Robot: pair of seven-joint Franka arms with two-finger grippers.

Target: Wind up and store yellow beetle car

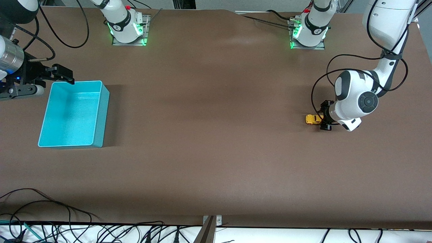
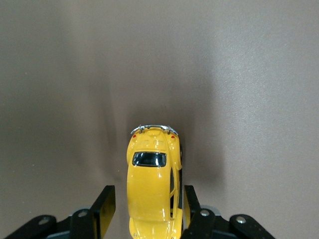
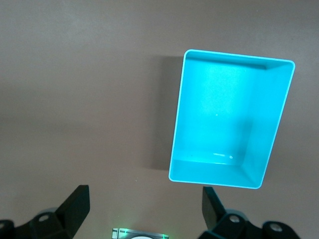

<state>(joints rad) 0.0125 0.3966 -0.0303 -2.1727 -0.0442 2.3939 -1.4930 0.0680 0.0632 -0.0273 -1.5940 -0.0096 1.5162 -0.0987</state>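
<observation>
Left gripper (image 1: 324, 118) of mine is low at the table, at about three o'clock in the front view. Its jaws are partly open and straddle the car. One finger is just beside the body, the other shows a clear gap, and I have no firm hold on anything. My right gripper (image 3: 144, 196) waits with its jaws spread wide, up in the air by the bin's rim at about nine o'clock.

The broad brown matte table (image 1: 216, 135) is bare across its whole middle. I judge there is plenty of open room for a pull-back stroke and for the carry toward nine o'clock. The table's edge toward the left arm's end lies fairly near the car, so room at three o'clock is tighter. Loose cables run off the table along six o'clock.

The turquoise rectangular plastic bin (image 1: 104, 114) stands open with nothing in it.

The tiny glossy yellow beetle car (image 2: 152, 184) sits on its wheels on the table, well apart from the bin.

As I judge it, nothing is finished. The grasp is only being set, and winding, carrying and dropping in are all left.
</observation>
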